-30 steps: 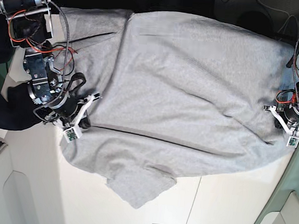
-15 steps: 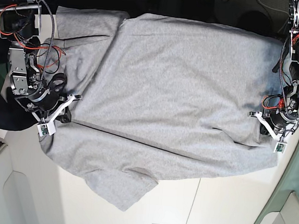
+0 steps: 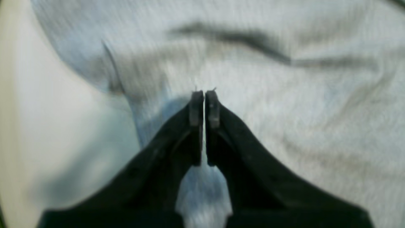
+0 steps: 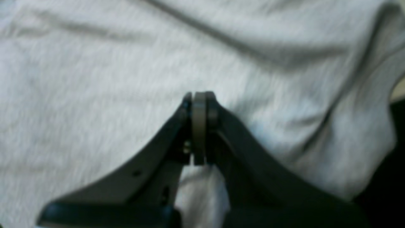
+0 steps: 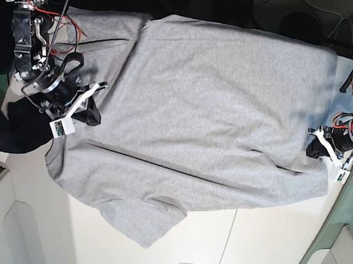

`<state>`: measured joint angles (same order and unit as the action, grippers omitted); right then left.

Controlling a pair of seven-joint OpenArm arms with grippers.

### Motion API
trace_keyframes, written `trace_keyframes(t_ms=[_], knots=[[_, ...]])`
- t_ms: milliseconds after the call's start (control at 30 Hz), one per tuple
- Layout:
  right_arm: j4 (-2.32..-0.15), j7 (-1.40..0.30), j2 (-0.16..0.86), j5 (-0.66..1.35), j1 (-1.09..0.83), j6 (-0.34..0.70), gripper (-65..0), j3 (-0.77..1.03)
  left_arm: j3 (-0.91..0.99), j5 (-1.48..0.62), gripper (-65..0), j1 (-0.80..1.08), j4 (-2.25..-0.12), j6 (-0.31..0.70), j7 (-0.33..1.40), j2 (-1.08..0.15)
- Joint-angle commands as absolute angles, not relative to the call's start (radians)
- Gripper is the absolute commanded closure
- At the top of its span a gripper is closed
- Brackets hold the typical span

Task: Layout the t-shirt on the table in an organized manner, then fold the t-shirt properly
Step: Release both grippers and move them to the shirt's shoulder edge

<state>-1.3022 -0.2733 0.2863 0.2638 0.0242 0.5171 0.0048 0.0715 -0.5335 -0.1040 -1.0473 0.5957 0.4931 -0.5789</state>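
One t-shirt [image 5: 209, 110] lies spread on the table [image 5: 265, 245], spanning between two grippers. Left gripper [image 3: 204, 104]: jaws pressed together, with fabric under the tips at the shirt's edge. Right gripper [image 4: 199, 107]: jaws shut above shirt fabric at the opposite edge.

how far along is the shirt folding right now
Laying out looks mostly done: the t-shirt lies spread across the table, one sleeve drooping toward the front edge. In hand: the left gripper and right gripper sit shut at opposite edges. No fold is visible yet, so folding remains.
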Motion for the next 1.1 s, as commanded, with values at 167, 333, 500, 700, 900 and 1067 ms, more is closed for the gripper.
trace_keyframes(t_ms=[167, 333, 500, 700, 900, 1067], knots=[[-1.32, -0.236, 0.279, 0.294, -0.035, 0.532, 0.0, 0.011, 0.077, -0.654, -2.0, -0.03, -1.064, 0.649, 0.504, -0.596], [-1.323, -0.236, 0.283, 0.292, -0.042, 0.531, 0.0, 0.011, 0.079, -0.731, -2.0, -0.014, -1.079, 0.682, 0.538, -0.596], [-1.38, -0.252, 0.286, 0.291, -0.045, 0.531, 0.0, 0.011, 0.079, -0.79, -2.0, 0.011, -1.178, 0.698, 0.627, -0.601], [-1.463, -0.345, 0.289, 0.292, -0.073, 0.527, 0.0, 0.012, 0.119, -0.803, -2.0, 0.145, -1.36, 0.698, 0.638, -0.607], [-1.468, -0.345, 0.306, 0.295, -0.141, 0.527, 0.0, 0.014, 0.15, -0.804, -2.0, 0.268, -1.406, 0.698, 0.636, -0.606], [-1.452, -0.337, 0.305, 0.295, -0.169, 0.511, 0.0, 0.013, 0.15, -0.745, -2.0, 0.308, -1.399, 0.698, 0.622, -0.55]])
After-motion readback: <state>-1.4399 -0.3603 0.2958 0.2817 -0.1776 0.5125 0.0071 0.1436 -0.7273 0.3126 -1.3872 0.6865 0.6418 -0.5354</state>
